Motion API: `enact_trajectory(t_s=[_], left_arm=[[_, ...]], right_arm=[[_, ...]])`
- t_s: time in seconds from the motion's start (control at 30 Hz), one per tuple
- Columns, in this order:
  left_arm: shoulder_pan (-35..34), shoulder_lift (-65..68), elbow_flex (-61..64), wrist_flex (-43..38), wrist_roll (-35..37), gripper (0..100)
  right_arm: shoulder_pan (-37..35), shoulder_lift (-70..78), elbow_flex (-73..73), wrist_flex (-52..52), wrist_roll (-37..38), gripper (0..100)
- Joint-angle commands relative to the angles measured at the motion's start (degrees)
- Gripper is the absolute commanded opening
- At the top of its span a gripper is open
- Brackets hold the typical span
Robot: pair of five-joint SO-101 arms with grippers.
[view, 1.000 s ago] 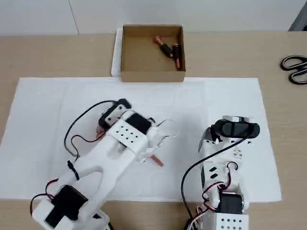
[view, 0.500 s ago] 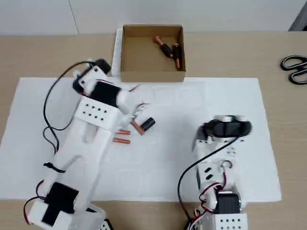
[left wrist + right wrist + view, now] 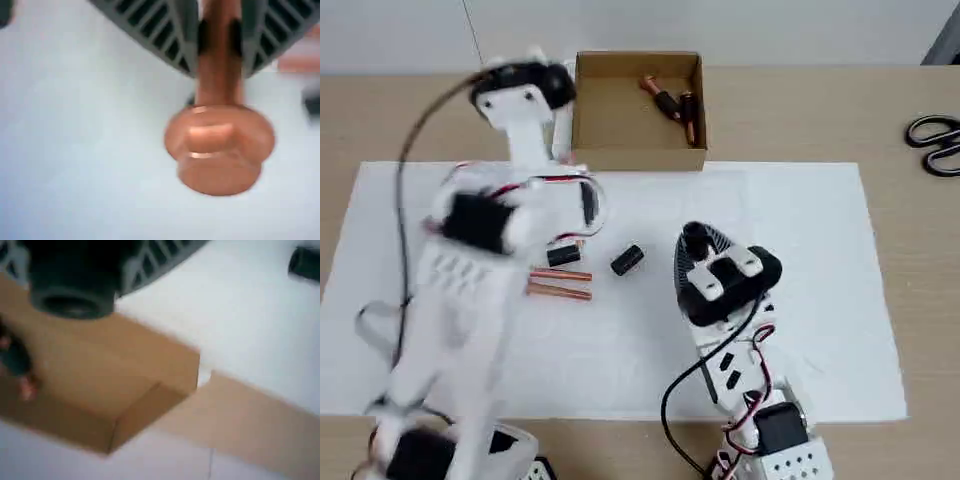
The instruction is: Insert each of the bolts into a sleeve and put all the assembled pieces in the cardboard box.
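Observation:
My left gripper [image 3: 218, 35] is shut on a copper bolt [image 3: 218, 150], its flanged head hanging over the white paper. In the high view the left arm is blurred, with the left gripper [image 3: 588, 205] near the cardboard box [image 3: 582, 110]. My right gripper [image 3: 75, 270] is shut on a black sleeve [image 3: 72, 287]; from above, the right gripper [image 3: 700, 245] stands mid-paper. Two bolts [image 3: 560, 282] and two loose sleeves [image 3: 563, 255] [image 3: 627, 260] lie on the paper. The cardboard box [image 3: 100, 385] holds assembled pieces [image 3: 672, 103].
The white paper sheet [image 3: 800, 200] covers most of the wooden table. Scissors [image 3: 935, 143] lie at the far right edge. A white slab [image 3: 560, 120] leans against the box's left side. A loose sleeve [image 3: 305, 262] shows past the right gripper.
The left arm swung from the paper's middle toward the back left; the bolt beside the right-hand loose sleeve left the paper. The right arm leaned left toward the middle with its sleeve.

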Motion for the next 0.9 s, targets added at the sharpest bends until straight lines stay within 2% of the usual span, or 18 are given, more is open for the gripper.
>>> enact_trajectory(t_s=[0.0,0.13,0.23,0.33,0.43,0.6,0.7,0.87], left_arm=[[0.1,-15.6,3.7,-11.3,-6.7,1],[0.2,-25.4,17.9,-27.9,-7.2,1],[2.4,-30.4,29.1,-44.9,-7.3,1],[5.3,-33.8,38.9,-61.4,-7.3,1],[8.8,-35.5,47.1,-71.4,-7.4,1],[16.2,-36.2,50.6,-72.7,-7.6,1],[19.4,-36.0,51.2,-72.4,-12.2,1],[20.0,-36.6,52.4,-72.4,-12.8,1]], right_arm=[[-0.5,-0.7,0.3,-5.9,-1.3,0.5],[-5.8,-0.7,0.3,-9.2,-1.2,0.5],[-9.2,-0.7,0.3,-10.3,-1.1,0.5],[-9.2,-0.7,0.3,-10.3,0.2,0.6],[-9.3,-1.1,0.3,-10.3,2.4,0.6],[-9.2,-1.1,0.3,-10.4,2.6,0.6],[-9.2,-1.2,0.3,-14.1,2.6,0.6],[-9.1,-0.7,0.3,-17.1,3.0,0.6]])
